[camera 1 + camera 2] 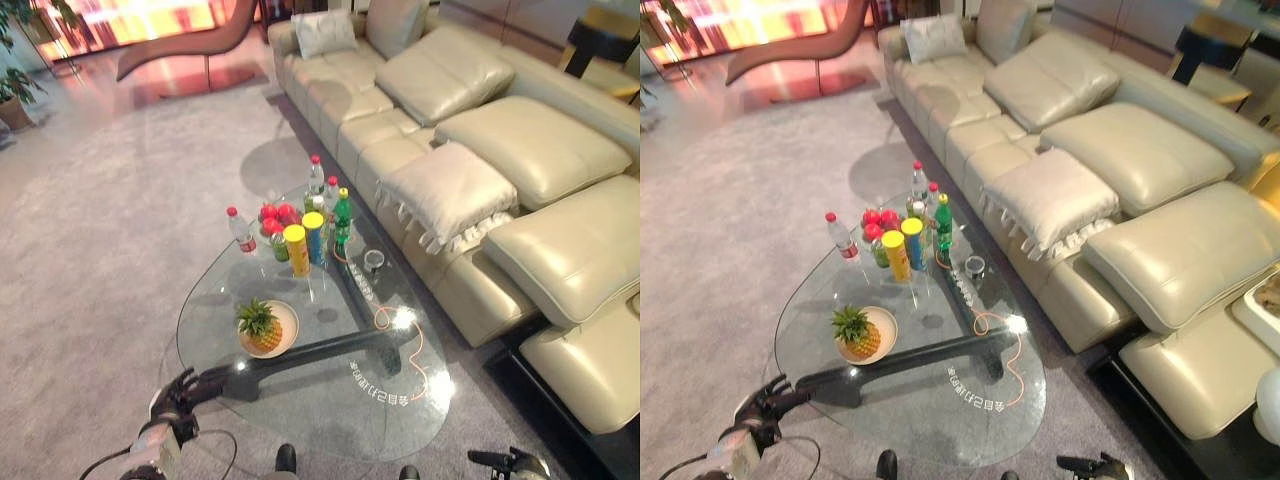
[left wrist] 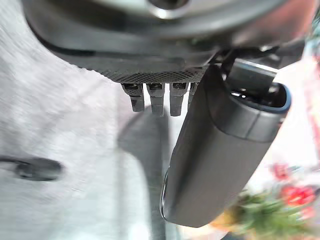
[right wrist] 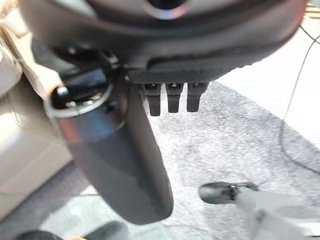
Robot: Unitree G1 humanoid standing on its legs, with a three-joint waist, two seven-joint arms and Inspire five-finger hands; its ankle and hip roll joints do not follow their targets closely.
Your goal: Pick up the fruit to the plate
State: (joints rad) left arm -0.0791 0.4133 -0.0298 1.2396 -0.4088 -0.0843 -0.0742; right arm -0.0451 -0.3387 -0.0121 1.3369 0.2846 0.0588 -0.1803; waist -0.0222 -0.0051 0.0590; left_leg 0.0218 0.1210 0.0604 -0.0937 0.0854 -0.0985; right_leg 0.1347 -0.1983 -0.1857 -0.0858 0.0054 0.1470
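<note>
Pineapple [image 1: 262, 328] on plate [image 1: 288, 318], one each

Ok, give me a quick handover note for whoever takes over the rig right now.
Left hand: open, holding nothing, at the near left edge of the glass table.
Right hand: open, holding nothing, low by the near right corner.
Pineapple already sits on the plate.
Red fruit sits at the far end among the bottles and cans, untouched.
Left: possibly move the red fruit to the plate.
</note>
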